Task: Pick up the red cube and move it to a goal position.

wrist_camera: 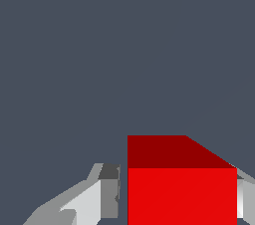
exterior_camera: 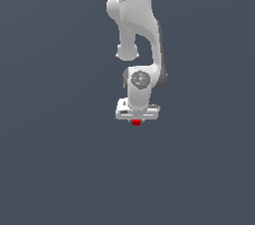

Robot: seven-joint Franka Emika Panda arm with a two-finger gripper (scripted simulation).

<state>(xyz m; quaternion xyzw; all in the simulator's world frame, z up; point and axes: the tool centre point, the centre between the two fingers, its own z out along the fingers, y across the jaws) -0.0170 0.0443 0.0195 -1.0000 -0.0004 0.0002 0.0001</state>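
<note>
The red cube (wrist_camera: 182,196) sits between my two white fingers, filling most of the space between them in the wrist view. One finger (wrist_camera: 107,189) stands a thin sliver off the cube's side; the other finger (wrist_camera: 245,196) touches the opposite side. My gripper (wrist_camera: 174,189) is open a little wider than the cube. In the exterior view the red cube (exterior_camera: 136,122) shows as a small red patch directly under the white hand, with the gripper (exterior_camera: 136,119) right over it and the fingers themselves hidden.
The white arm (exterior_camera: 137,35) comes down from the top middle of the exterior view. Around it there is only a uniform dark grey-blue surface (exterior_camera: 60,159). No goal marker shows.
</note>
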